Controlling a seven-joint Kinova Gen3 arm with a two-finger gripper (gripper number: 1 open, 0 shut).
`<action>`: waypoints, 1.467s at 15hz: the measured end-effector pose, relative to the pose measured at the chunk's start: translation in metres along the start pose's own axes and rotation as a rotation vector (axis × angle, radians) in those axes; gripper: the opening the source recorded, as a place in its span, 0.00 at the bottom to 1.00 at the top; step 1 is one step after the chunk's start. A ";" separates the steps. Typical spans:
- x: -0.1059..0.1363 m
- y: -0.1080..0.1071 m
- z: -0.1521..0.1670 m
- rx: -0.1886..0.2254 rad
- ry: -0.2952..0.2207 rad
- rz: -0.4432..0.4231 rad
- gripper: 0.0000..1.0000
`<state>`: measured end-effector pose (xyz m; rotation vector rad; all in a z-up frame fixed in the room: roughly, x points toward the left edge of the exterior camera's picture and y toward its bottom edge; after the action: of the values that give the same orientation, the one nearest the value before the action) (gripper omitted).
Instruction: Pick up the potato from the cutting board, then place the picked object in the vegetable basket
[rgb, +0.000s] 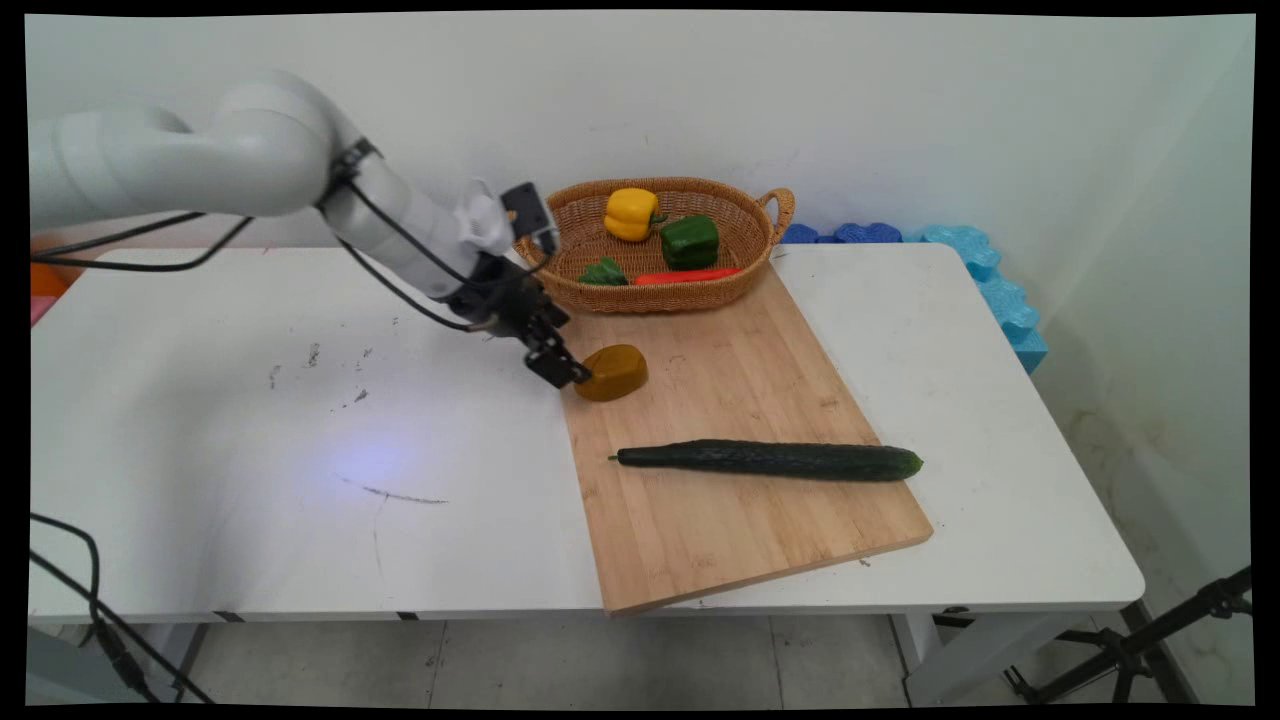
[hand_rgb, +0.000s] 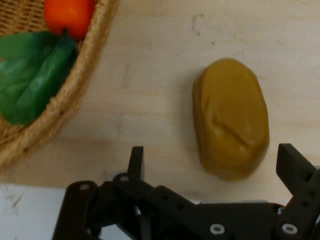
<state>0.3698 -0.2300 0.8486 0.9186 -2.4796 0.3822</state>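
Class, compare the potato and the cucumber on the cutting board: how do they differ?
The potato is short, rounded and brown; the cucumber is long, thin and dark green. The potato lies beside the hand, near the basket; the cucumber lies farther off, crosswise. Both rest on the cutting board.

A wooden cutting board (rgb: 740, 440) lies on the white table (rgb: 250, 450), angled toward the near edge. At the board's far end stands a wicker basket (rgb: 765, 235) holding a yellow bell pepper (rgb: 630, 213), a green bell pepper (rgb: 689, 241), a leafy green (rgb: 603, 272) and an orange-red carrot (rgb: 686, 276). A brown potato (rgb: 612, 372) lies on the board just in front of the basket. A long dark cucumber (rgb: 770, 459) lies crosswise nearer the camera. Blue foam pieces (rgb: 985, 275) line the wall beyond the table's far right corner.
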 end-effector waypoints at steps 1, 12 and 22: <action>0.004 0.002 0.007 0.002 -0.002 0.001 1.00; 0.028 0.020 0.057 0.003 -0.031 0.012 1.00; 0.033 0.026 0.064 0.016 -0.042 0.030 0.00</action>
<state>0.3091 -0.2547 0.8088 0.9056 -2.5346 0.3976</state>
